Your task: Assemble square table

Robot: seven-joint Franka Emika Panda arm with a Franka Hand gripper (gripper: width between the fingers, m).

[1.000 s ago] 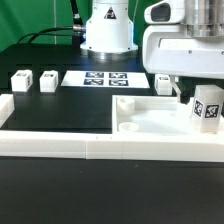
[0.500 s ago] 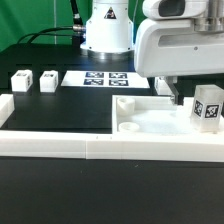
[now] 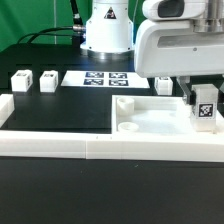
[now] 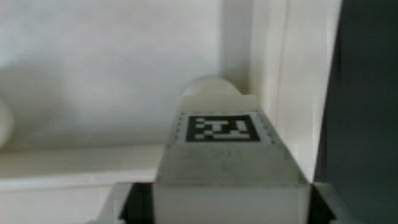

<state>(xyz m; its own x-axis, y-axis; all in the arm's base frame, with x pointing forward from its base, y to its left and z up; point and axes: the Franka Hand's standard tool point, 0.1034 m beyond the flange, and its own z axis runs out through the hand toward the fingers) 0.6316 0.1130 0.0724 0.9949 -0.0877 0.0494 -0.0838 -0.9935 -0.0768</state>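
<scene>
Exterior view: the arm's fingers (image 3: 189,93) now sit tight against the tagged leg block (image 3: 205,106), nearer than half a second ago. Pointing straight down, they clasp it upright over the square slab (image 3: 150,125), at the exterior view's right end, on the black tabletop (image 3: 60,110).

My hand (image 3: 203,98) grips the held leg block (image 3: 205,108) upright: small, white, with a black-and-white tag on the face that the wrist view shows between my fingers (image 4: 128,205). The square slab (image 3: 150,122) lies flat on the tabletop (image 3: 60,105) just under and beside my hand, white, recessed panels up, a round boss (image 3: 124,103) at its corner away from me. I cannot tell whether block and slab touch. The second leg block (image 3: 163,86) stands just behind my hand. The third leg block (image 3: 48,80) and fourth leg block (image 3: 20,82) stand side by side, well apart from my hand, beyond the slab.
</scene>
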